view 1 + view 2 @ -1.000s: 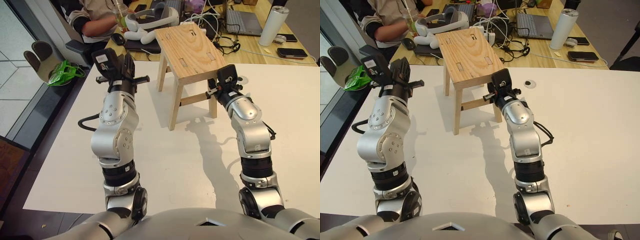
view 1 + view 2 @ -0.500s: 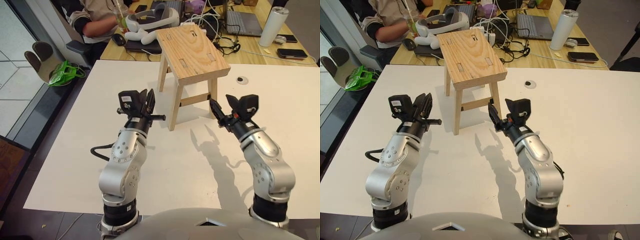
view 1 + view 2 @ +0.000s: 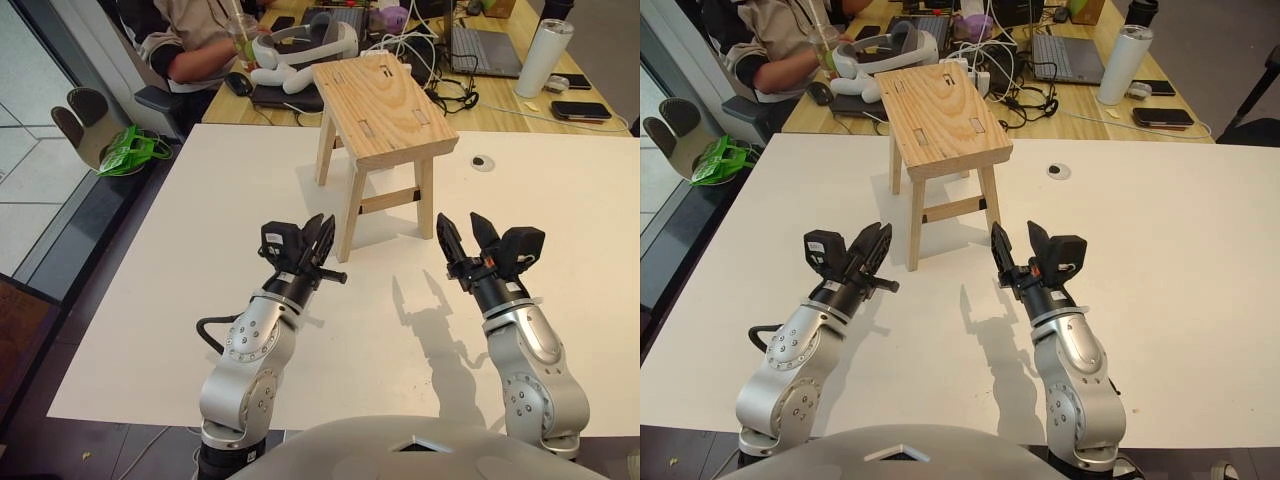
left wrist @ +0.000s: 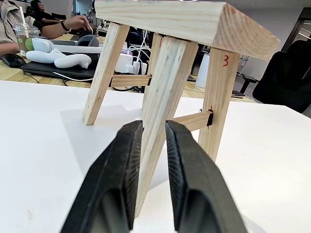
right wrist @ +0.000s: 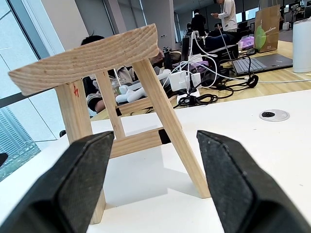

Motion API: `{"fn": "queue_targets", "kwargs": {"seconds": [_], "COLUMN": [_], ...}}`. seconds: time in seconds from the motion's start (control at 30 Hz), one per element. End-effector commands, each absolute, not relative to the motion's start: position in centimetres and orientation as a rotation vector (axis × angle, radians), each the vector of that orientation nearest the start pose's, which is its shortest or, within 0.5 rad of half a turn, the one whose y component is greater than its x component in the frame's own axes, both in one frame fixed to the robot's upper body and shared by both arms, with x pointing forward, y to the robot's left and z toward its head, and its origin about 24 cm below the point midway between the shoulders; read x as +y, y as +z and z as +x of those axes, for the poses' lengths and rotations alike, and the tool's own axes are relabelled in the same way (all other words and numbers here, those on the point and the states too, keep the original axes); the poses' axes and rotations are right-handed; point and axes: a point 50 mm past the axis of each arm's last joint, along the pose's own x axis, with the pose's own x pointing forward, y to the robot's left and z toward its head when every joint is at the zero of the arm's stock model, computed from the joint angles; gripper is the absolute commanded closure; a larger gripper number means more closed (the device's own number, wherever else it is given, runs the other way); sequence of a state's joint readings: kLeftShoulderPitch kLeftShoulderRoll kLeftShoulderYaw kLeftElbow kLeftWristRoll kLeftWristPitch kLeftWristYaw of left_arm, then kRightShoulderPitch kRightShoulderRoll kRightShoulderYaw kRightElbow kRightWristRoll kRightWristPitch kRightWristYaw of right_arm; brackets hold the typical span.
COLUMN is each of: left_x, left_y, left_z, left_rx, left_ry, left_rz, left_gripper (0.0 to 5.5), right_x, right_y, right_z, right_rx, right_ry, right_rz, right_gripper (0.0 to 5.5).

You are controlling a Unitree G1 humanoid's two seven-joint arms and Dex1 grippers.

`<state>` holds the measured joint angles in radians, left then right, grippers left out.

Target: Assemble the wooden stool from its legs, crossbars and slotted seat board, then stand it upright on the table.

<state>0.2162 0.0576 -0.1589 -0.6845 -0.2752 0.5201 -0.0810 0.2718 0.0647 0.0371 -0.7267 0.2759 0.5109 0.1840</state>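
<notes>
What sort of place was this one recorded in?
Likely a shared office or lab: a white table beside a wooden desk crowded with a laptop, cables and a headset.

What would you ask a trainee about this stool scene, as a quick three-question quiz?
1. True or false: the wooden stool lies on its side on the table.
2. What does the right gripper hold? A: a leg. B: a crossbar. C: nothing.
3. Compared with the left gripper, which gripper's fingers stand wider apart?

Key: 1 false, it stands upright. 2 C. 3 the right gripper's.
</notes>
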Motion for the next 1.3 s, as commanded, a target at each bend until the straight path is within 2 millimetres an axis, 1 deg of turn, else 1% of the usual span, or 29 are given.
{"fn": "queue_targets", "kwargs": {"seconds": [0.03, 0.1, 0.17, 0.23, 0.3, 0.37, 0.43, 0.47, 0.53, 0.57, 0.6, 0.67, 0.73, 0.8, 0.9, 1.03, 1.3], "left_x": [11.5, 12.1, 12.8, 13.0, 12.7, 12.5, 12.5, 12.6, 12.6, 12.6, 12.6, 12.4, 12.1, 12.0, 12.2, 11.7, 11.3], "left_y": [10.4, 10.9, 11.8, 12.5, 12.5, 12.5, 12.4, 12.4, 12.5, 12.5, 12.6, 13.0, 13.3, 13.1, 12.2, 11.8, 11.7], "left_z": [19.6, 19.4, 19.0, 18.7, 18.7, 18.6, 18.6, 18.7, 18.7, 18.7, 18.7, 19.0, 19.4, 19.9, 20.2, 20.6, 21.0], "left_rx": [0.056, 0.022, -0.034, -0.078, -0.062, -0.06, -0.057, -0.054, -0.055, -0.057, -0.06, -0.097, -0.13, -0.136, -0.105, -0.095, -0.09], "left_ry": [-0.319, -0.273, -0.219, -0.203, -0.21, -0.22, -0.213, -0.21, -0.21, -0.212, -0.214, -0.237, -0.255, -0.243, -0.198, -0.218, -0.235], "left_rz": [-0.22, -0.17, -0.124, -0.086, -0.003, -0.002, -0.022, -0.024, -0.026, -0.03, -0.043, -0.046, -0.042, -0.049, -0.09, -0.106, -0.061], "left_gripper": [4.65, 4.65, 4.65, 4.65, 4.65, 4.65, 4.65, 4.65, 4.65, 4.65, 4.65, 4.65, 4.65, 4.65, 4.65, 4.65, 4.65], "right_x": [-12.8, -12.9, -13.1, -13.4, -13.7, -13.9, -14.0, -14.0, -14.2, -14.1, -13.7, -13.2, -13.3, -13.5, -13.5, -13.6, -13.8], "right_y": [10.8, 11.0, 11.8, 12.3, 12.4, 12.7, 12.9, 13.1, 13.3, 13.5, 13.7, 13.3, 12.7, 12.0, 11.3, 10.9, 10.6], "right_z": [19.0, 18.8, 18.2, 17.6, 17.2, 16.8, 16.7, 16.6, 16.4, 16.3, 16.3, 16.5, 16.9, 17.6, 18.9, 19.0, 19.2], "right_rx": [-0.004, -0.022, -0.058, -0.076, -0.072, -0.085, -0.095, -0.103, -0.103, -0.109, -0.116, -0.095, -0.065, -0.042, -0.026, -0.008, 0.006], "right_ry": [0.25, 0.239, 0.208, 0.177, 0.15, 0.143, 0.146, 0.146, 0.13, 0.143, 0.176, 0.22, 0.209, 0.191, 0.191, 0.19, 0.19], "right_rz": [0.308, 0.281, 0.235, 0.207, 0.231, 0.267, 0.268, 0.251, 0.16, 0.104, 0.089, 0.134, 0.162, 0.171, 0.187, 0.201, 0.213], "right_gripper": [2.35, 2.35, 2.35, 2.35, 2.35, 2.35, 2.35, 2.35, 2.35, 2.35, 2.35, 2.35, 2.35, 2.35, 2.35, 2.35, 2.35]}}
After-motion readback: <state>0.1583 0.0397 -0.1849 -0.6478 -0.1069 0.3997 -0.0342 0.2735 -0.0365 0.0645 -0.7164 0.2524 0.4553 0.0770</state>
